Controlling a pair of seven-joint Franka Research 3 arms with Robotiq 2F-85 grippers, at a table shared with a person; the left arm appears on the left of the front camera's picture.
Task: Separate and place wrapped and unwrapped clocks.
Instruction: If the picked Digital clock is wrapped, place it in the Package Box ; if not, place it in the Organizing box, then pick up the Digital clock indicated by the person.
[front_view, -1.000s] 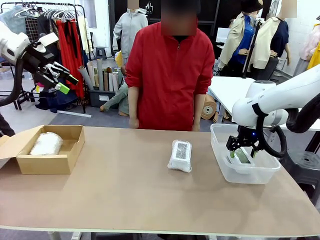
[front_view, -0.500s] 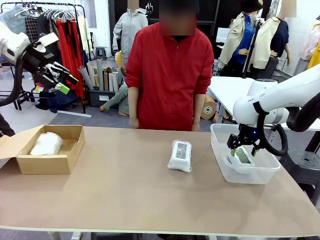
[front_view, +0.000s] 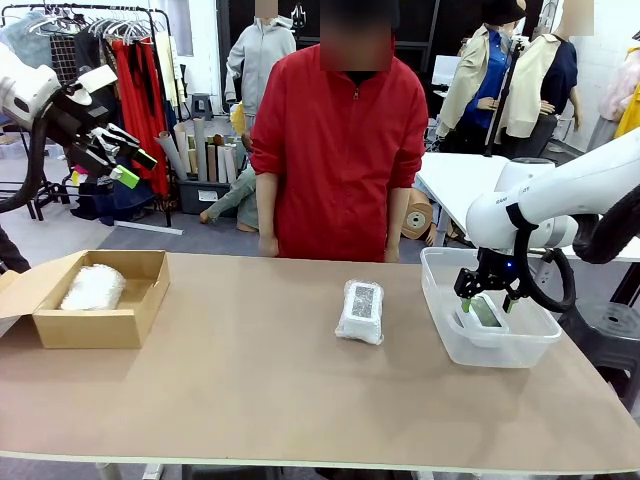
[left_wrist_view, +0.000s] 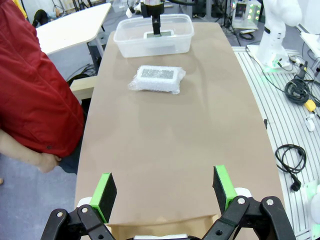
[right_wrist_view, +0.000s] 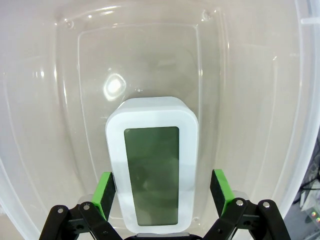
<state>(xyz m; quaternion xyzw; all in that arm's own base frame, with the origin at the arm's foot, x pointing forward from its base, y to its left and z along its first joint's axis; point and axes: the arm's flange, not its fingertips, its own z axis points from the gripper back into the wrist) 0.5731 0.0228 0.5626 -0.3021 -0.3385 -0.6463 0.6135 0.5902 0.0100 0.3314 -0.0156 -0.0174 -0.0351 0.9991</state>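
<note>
The near half of the tabletop (front_view: 250, 390) lies open from left edge to right edge. Toward the far edge the way is narrower: a cardboard box (front_view: 85, 328) sits at the left edge, a wrapped clock (front_view: 361, 311) lies mid-table, and a person (front_view: 340, 150) stands against the far edge. At the right edge a clear tub (front_view: 500, 352) holds the right end effector (front_view: 487, 305), its fingers spread to either side of a bare clock (right_wrist_view: 151, 165), with plenty of room left inside.

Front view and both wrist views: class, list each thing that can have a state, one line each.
tub: lidless
bare clock: flat in the tub, screen up, ungripped
cardboard box: open
boxed wrapped clock: lying in the cardboard box
middle wrapped clock: flat on the table
left gripper: open, empty, raised
right gripper: open, straddling the bare clock
</note>
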